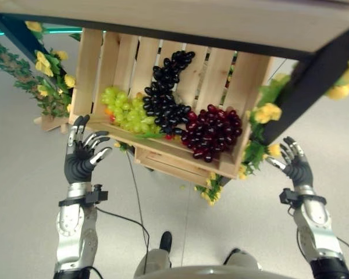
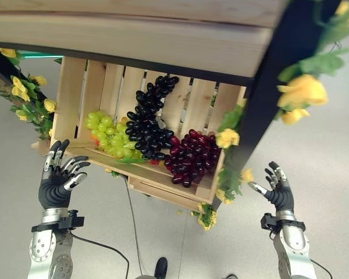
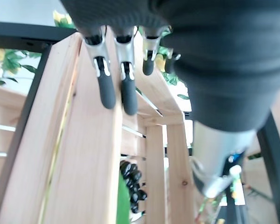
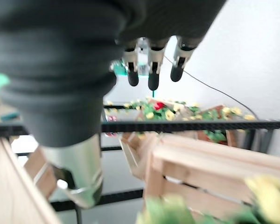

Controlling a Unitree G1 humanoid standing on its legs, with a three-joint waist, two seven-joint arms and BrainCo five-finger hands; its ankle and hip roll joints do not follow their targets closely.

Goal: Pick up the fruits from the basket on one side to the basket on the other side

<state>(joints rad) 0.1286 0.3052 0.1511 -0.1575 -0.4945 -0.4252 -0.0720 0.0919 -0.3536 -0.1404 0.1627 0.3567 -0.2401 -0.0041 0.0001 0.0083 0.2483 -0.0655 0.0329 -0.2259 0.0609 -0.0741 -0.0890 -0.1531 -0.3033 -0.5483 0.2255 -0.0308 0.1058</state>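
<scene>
Just beyond my left robot hand (image 1: 81,160), open and empty at crate (image 1: 86,70) front rim: green grapes (image 1: 123,109), nearest fruit. Right robot hand (image 1: 293,163) open, empty, off crate's right corner, farther.

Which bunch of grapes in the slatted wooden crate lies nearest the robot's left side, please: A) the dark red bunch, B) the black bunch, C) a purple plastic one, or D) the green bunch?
D: the green bunch of grapes sits at the left end of the slatted wooden crate, beside the open left robot hand.
</scene>
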